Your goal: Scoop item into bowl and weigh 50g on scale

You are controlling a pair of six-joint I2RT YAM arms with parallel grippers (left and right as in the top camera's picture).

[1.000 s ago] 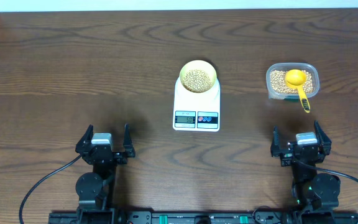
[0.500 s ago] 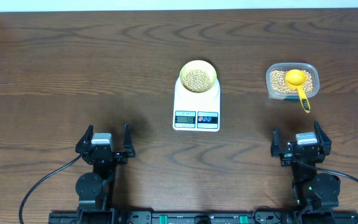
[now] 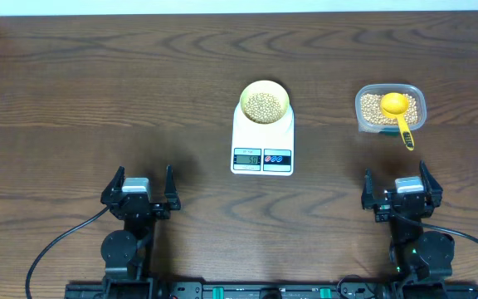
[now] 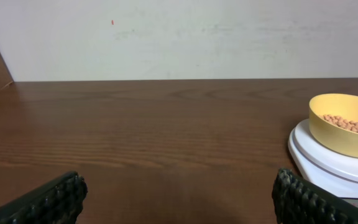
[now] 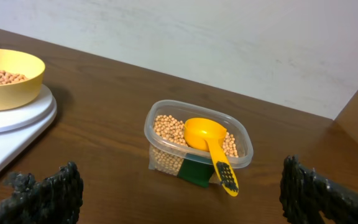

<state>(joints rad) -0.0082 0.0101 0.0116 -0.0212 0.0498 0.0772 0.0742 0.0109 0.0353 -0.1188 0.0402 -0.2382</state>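
1. Overhead: dark wood table [image 3: 98, 91]. A white scale [image 3: 262, 141] sits at centre, its long axis running away from the arms, display end nearest them (digits too small to read). A pale-yellow bowl [image 3: 264, 101] stands upright on the scale's far end, holding tan beans [image 3: 263, 105]. To its right, well apart, is a clear tub [image 3: 420, 93] w/ more beans. A yellow spoon [image 3: 400, 120] lies in the tub, cup up, handle pointing toward the arms and overhanging the near rim. Left gripper [image 3: 144, 176] and right gripper [image 3: 396, 176] sit near the front edge, both spread wide, holding nothing, well apart from scale and tub.
2. Left wrist: black fingers at the bottom corners, spread, bare table btwn them. Bowl on the scale at right edge, beans low inside.
3. Right wrist: fingers spread at the bottom corners. Tub at centre; spoon handle points toward the camera, slightly right. Bowl on the scale at left edge.
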